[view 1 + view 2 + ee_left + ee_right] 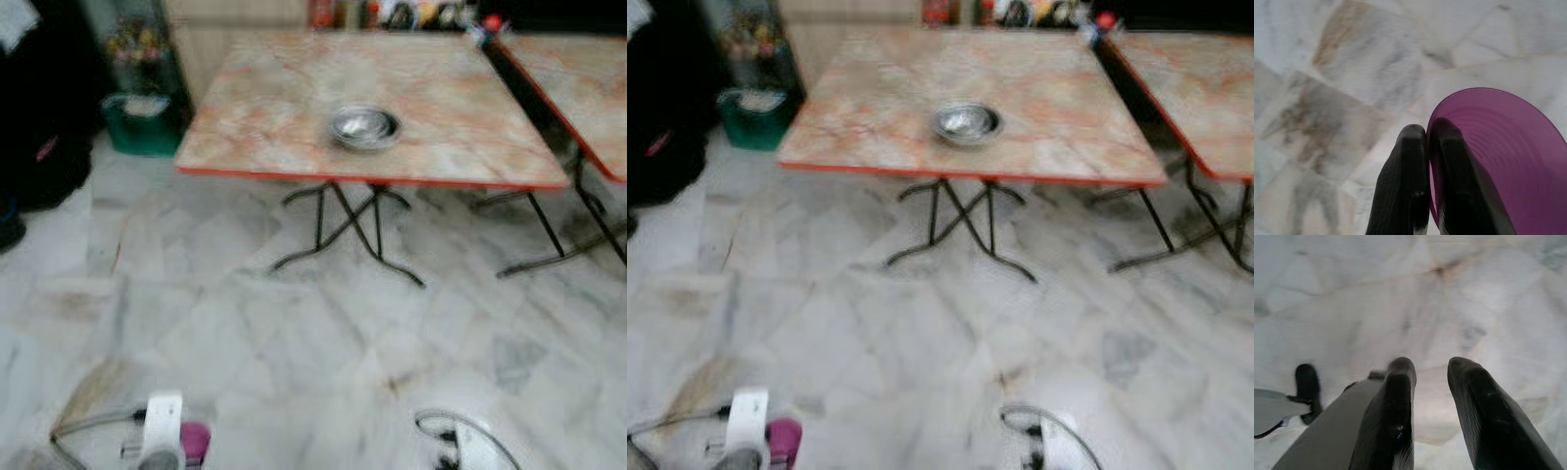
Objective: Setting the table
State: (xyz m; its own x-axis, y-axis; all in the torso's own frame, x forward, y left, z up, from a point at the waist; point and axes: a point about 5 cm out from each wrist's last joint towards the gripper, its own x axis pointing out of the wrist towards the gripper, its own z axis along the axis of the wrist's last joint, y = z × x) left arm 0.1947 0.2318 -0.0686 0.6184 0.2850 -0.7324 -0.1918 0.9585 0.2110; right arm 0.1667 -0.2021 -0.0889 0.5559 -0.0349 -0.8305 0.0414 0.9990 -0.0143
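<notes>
- The left hand (1427, 142) is clamped on the rim of a purple bowl (1498, 156): one black finger lies outside the wall, the other inside, with the thin rim pinched between them.
- The bowl sits tilted on edge beside the fingers, its ribbed inner side facing the wrist camera, over the pale marble floor (1352, 73).
- From the head views, the bowl shows as a purple patch (194, 441) low at the robot's left, right against the white wrist, well short of the worktop (294, 108).
- The right hand (1430, 372) hangs low on the robot's right with its two fingers spread apart, nothing between them, only floor beneath.
- The worktop is a marbled, red-edged folding table standing ahead of the robot on crossed dark legs.
- A metal bowl (364, 126) rests upright on the worktop, near its front edge.
- A second, similar table (588, 88) stands just beside it to the right.
- A green bin (142, 122) stands on the floor by the worktop's left corner.
</notes>
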